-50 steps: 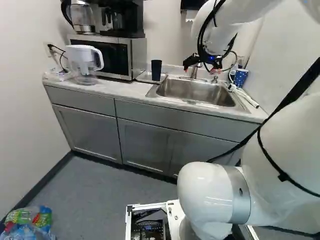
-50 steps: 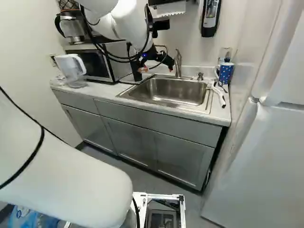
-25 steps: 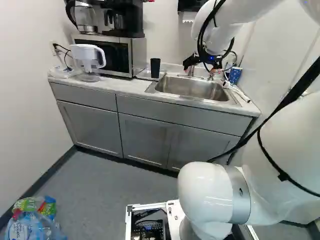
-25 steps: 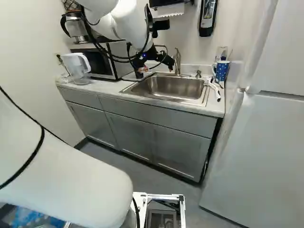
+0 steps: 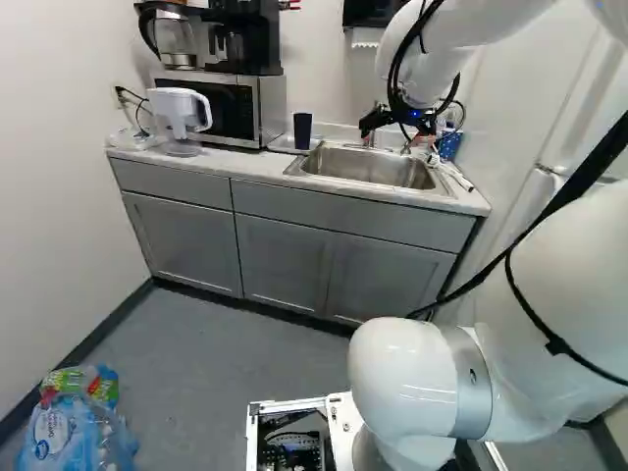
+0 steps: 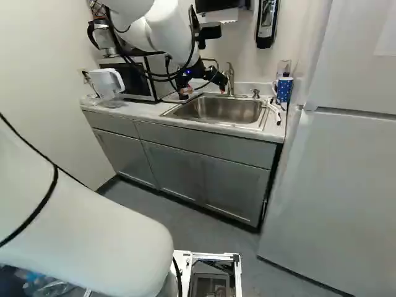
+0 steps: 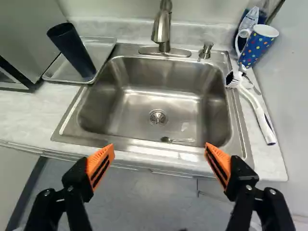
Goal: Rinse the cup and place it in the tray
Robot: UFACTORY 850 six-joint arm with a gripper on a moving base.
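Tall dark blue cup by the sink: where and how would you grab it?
Probably around the middle of the cup, from the counter's front. It stands upright in the shallow metal tray with no handle showing, and the silver-sided microwave crowds one side.

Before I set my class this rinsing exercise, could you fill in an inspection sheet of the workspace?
Surface: light counter around a steel sink.
Job's things: dark cup upright in the tray; dotted blue cup beside the sink; faucet behind.
Clutter: spoon in the sink; brush on the counter.
Hand: open, holding nothing.
Cables: black ones looping along the arm.
Surroundings: pitcher, microwave, refrigerator; bagged bottles on the floor.
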